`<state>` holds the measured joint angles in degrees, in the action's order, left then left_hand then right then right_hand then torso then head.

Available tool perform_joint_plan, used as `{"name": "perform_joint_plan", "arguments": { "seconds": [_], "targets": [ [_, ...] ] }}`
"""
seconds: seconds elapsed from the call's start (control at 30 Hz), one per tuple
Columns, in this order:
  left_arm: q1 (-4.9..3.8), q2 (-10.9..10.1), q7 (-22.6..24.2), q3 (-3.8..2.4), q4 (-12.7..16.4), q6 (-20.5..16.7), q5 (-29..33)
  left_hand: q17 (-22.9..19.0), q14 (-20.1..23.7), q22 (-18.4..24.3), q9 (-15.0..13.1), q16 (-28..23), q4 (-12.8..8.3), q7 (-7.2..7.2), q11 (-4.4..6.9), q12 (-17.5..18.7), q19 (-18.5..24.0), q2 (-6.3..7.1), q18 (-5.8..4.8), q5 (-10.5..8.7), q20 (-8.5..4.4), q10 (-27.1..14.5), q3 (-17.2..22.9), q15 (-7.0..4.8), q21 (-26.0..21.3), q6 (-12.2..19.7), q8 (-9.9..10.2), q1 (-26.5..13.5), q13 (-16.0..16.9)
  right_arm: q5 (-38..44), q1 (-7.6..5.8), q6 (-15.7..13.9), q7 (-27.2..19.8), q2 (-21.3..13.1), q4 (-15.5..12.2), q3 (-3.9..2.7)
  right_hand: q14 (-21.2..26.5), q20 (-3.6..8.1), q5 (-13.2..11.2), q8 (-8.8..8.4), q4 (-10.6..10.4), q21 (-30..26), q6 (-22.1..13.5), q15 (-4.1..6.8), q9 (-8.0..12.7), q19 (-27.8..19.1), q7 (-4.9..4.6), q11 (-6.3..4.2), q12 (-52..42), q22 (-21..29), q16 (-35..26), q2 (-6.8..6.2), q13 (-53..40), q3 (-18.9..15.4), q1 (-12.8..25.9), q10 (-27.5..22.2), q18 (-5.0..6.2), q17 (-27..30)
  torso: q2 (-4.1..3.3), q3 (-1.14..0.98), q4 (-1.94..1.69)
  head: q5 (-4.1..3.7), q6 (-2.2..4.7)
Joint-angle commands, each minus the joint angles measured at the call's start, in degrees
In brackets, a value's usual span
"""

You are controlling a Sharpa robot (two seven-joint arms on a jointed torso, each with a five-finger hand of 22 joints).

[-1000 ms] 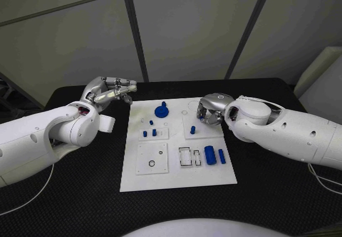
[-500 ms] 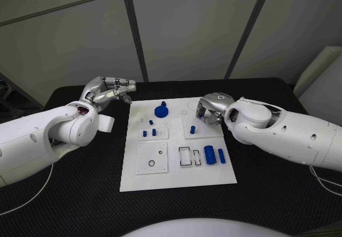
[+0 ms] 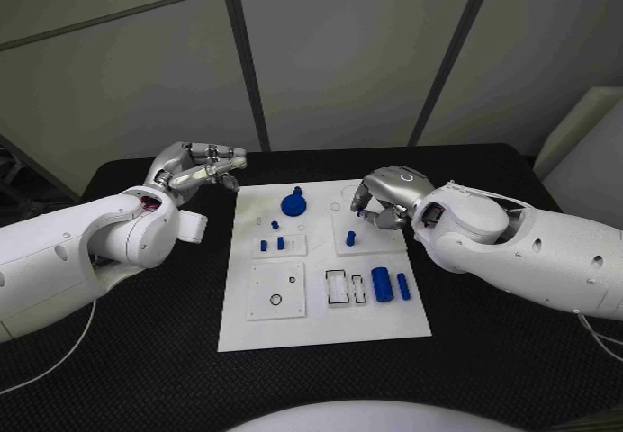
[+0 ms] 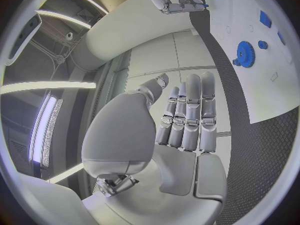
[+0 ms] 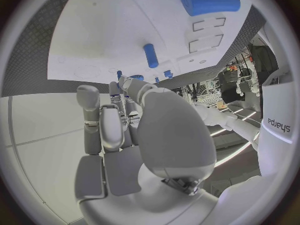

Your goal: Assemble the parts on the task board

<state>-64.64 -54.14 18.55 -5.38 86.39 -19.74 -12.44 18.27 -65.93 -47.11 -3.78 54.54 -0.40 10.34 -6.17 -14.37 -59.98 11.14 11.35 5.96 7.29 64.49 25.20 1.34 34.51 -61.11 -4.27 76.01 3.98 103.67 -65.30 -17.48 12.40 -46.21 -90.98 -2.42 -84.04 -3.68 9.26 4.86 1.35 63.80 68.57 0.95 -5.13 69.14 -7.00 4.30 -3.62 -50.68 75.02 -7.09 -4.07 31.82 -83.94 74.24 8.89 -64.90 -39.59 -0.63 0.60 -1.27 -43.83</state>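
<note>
Table (image 3: 156, 360): black, textured mat.
Task board (image 3: 325, 328): flat matte white plate lying mid-table, carrying smooth blue parts: gear (image 3: 294, 203), cylinder (image 3: 382, 281), upright peg (image 3: 350, 238).
Right hand (image 3: 384, 200): hovering beside the peg, fingers curling inward, gripping a small blue peg; it is best lowering squarely.
Left hand (image 3: 197, 167): idling off-board, fingers extended, empty.
</note>
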Motion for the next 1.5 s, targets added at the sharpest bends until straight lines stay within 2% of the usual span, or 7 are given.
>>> {"name": "perform_joint_plan", "arguments": {
  "seconds": [0.03,0.3,0.53,0.67,0.9,1.17,1.5],
  "targets": [
    [-0.07,0.2,0.2,-0.05,0.0,0.6,0.2,-0.1,-0.2,0.1,0.1,-0.4,-0.1,0.08,-0.05,-0.2,-0.1,-0.41,-1.03,-0.21,0.21,-0.4,-0.4,0.37,-0.3,0.4,0.3,-0.1,-0.1,-1.2,-0.11,-3.7,-0.7,-0.2,-2.7,-0.07,-2.3,-0.2,0.4,-0.25,0.2,0.2,0.1,0.27,0.0,0.1,-0.39,-1.01,-0.1,-0.2,-0.1,-0.4,-0.1,0.3,0.5,1.4,-0.94,0.0,0.0,0.04,-0.09,0.53,0.2],
    [-0.06,0.7,0.3,-0.05,0.2,0.8,0.2,-0.1,-0.2,0.1,0.1,-0.4,-0.1,0.08,-0.05,-0.2,-0.1,-0.41,-1.03,-0.21,0.21,-0.4,-0.4,0.37,-0.3,0.4,0.3,-0.1,-0.1,-2.5,0.27,-4.0,-1.8,1.9,-6.4,-0.05,-2.2,-0.23,0.8,-0.39,0.5,0.6,0.1,0.3,0.0,0.0,-0.49,-0.96,-0.1,-0.5,0.0,-0.63,-0.1,0.5,0.6,1.3,-0.95,0.1,0.05,0.07,-0.16,3.0,-0.45],
    [-0.03,1.2,0.3,-0.06,0.2,1.0,0.2,-0.1,-0.2,0.1,0.0,-0.4,-0.1,0.12,-0.08,-0.3,0.0,-0.46,-1.03,-0.21,0.23,-0.5,-0.4,0.4,-0.4,0.5,0.3,-0.1,-0.1,-2.7,3.03,-2.5,-2.2,4.9,-8.1,-0.05,-2.2,-0.26,0.9,-0.45,0.6,0.6,0.1,0.28,0.0,-0.1,-0.55,-0.92,0.0,-0.5,-0.1,-0.69,-0.1,0.6,0.7,1.3,-0.94,0.3,0.03,0.16,-0.02,6.47,-1.66],
    [-0.03,1.5,0.4,-0.06,0.2,1.1,0.3,-0.1,-0.2,0.1,0.0,-0.4,-0.1,0.12,-0.09,-0.3,0.0,-0.47,-1.03,-0.2,0.24,-0.6,-0.4,0.41,-0.4,0.5,0.3,-0.1,-0.1,-2.7,4.76,-1.2,-2.5,6.6,-7.6,-0.05,-2.1,-0.28,0.9,-0.48,0.7,0.7,0.1,0.27,0.0,-0.1,-0.57,-0.9,0.0,-0.5,-0.2,-0.78,-0.1,0.6,0.8,1.3,-0.93,0.5,0.02,0.19,-0.12,7.61,-2.19],
    [-0.05,2.4,0.4,-0.07,0.1,1.6,0.6,-0.2,-0.1,0.2,0.0,-0.6,-0.3,0.15,-0.1,-0.4,0.0,-0.83,-0.99,-0.13,0.27,-0.7,-0.3,0.41,-0.5,0.6,0.3,0.4,-0.1,-2.7,6.87,0.9,-2.9,9.1,-5.9,-0.03,-2.1,-0.31,1.1,-0.53,0.8,0.8,0.1,0.26,0.0,-0.2,-0.59,-0.89,0.0,-0.6,-0.2,-0.91,-0.2,0.5,1.0,1.2,-0.94,0.5,-0.04,0.15,-0.15,8.9,-2.79],
    [-0.06,3.0,0.3,-0.07,-0.1,1.8,0.6,-0.2,-0.1,0.2,0.0,-0.6,-0.3,0.15,-0.1,-0.4,0.0,-0.84,-0.99,-0.13,0.27,-0.7,-0.3,0.41,-0.6,0.6,0.2,0.4,-0.1,-2.5,7.85,2.1,-3.0,10.7,-4.0,0.0,-2.1,-0.36,1.5,-0.61,1.0,0.9,0.1,0.24,0.0,-0.3,-0.62,-0.87,0.0,-0.7,-0.1,-0.95,-0.2,0.5,1.1,1.2,-0.92,0.5,-0.06,0.03,-0.03,9.94,-3.39],
    [-0.06,3.4,0.2,-0.07,-0.3,2.0,0.6,-0.3,-0.1,0.2,0.0,-0.7,-0.2,0.21,-0.17,-0.5,0.0,-0.83,-1.0,-0.16,0.3,-0.9,-0.3,0.46,-0.6,0.7,0.3,0.3,-0.1,-2.5,8.05,3.8,-3.1,11.4,-3.4,0.02,-2.1,-0.39,1.7,-0.65,1.1,1.0,0.1,0.22,0.0,-0.4,-0.65,-0.84,0.0,-0.8,-0.1,-1.01,-0.2,0.4,1.3,1.1,-0.92,0.5,-0.05,0.06,-0.08,10.16,-3.94]
  ]
}}
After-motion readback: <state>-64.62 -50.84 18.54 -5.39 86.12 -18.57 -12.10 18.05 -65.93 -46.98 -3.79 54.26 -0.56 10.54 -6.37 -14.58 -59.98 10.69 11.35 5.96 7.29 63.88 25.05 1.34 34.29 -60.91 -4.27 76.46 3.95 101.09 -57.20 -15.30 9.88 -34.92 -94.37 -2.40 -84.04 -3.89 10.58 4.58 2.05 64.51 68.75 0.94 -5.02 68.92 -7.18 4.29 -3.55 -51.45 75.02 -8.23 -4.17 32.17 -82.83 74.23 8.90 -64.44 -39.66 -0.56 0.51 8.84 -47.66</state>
